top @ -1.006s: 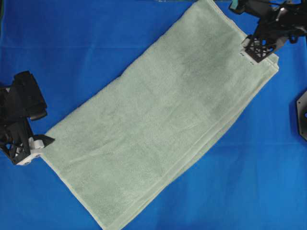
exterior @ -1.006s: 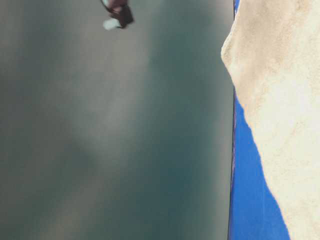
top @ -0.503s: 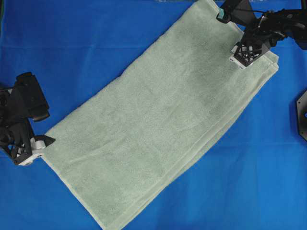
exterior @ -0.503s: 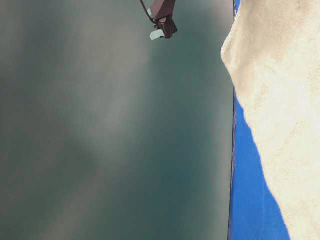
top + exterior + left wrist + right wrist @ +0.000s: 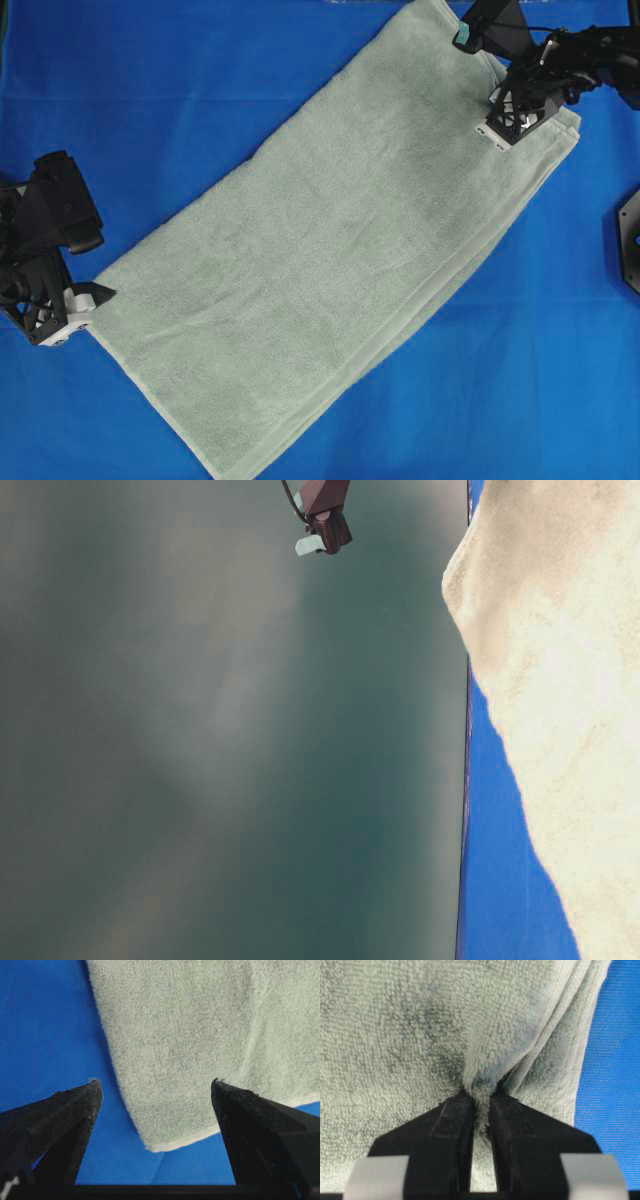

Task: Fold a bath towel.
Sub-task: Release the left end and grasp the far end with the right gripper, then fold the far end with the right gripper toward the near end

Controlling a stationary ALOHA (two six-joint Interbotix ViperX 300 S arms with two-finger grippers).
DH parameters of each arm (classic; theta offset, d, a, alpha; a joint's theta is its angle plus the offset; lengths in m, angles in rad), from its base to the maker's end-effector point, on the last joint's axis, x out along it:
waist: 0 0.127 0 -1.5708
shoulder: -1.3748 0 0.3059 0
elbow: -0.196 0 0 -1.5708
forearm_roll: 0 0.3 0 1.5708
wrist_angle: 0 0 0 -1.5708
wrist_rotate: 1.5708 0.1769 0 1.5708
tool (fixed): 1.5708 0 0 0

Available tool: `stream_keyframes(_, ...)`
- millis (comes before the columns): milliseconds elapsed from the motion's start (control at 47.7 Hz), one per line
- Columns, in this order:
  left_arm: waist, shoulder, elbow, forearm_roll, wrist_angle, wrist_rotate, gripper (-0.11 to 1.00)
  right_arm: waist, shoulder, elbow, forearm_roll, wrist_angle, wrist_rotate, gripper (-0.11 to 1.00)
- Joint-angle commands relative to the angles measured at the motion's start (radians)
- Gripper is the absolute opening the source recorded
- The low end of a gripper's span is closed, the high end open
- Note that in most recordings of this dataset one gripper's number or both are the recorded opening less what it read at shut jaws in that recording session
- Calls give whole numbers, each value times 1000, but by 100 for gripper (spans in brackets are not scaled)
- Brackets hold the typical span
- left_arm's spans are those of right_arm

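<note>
The bath towel lies diagonally, already doubled, across the blue-covered tabletop; your right tool pinches a tuft near its far corner for lifting, while your left tool waits spread at the near corner.

We see bright, even light overhead with soft shadows and no glare. Our table-level view is mostly a blurred grey-green haze, its near cloth overexposed.

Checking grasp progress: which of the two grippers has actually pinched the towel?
The right gripper: its jaws are shut on a bunched fold of bath towel; the left gripper stands open.
</note>
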Motion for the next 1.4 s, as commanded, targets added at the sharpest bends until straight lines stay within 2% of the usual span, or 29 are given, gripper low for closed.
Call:
stream_keyframes(0, 3, -2, -20, 3, -9, 0, 84, -14, 9, 5, -2, -6, 5, 12)
stream_keyframes(147, 2, -2, -20, 3, -12, 0, 84, -5, -17, -11, 0, 31, 11, 12)
stream_keyframes(252, 2, -2, -20, 3, -12, 2, 84, 38, -87, -38, 5, 84, 25, 12)
stream_keyframes(440, 2, -2, -20, 3, -15, 2, 84, 129, -204, -95, 5, 173, 117, 12)
stream_keyframes(629, 2, 0, -21, 5, -31, 5, 84, 233, -210, -124, 0, 222, 184, 12)
stream_keyframes(755, 2, 0, -21, 3, -43, 6, 84, 298, -187, -144, 2, 219, 241, 12)
stream_keyframes(860, 2, 0, -21, 3, -46, 6, 84, 383, -152, -176, 0, 209, 301, 12)
stream_keyframes(1090, 3, 3, -21, 3, -44, 6, 84, 640, 14, -370, -25, 156, 428, 12)
stream_keyframes(1216, 2, 6, -21, 3, -46, 6, 84, 744, 130, -523, -60, 161, 451, 12)
stream_keyframes(1384, 2, 8, -18, 3, -46, 6, 84, 790, 232, -634, -63, 202, 451, 12)
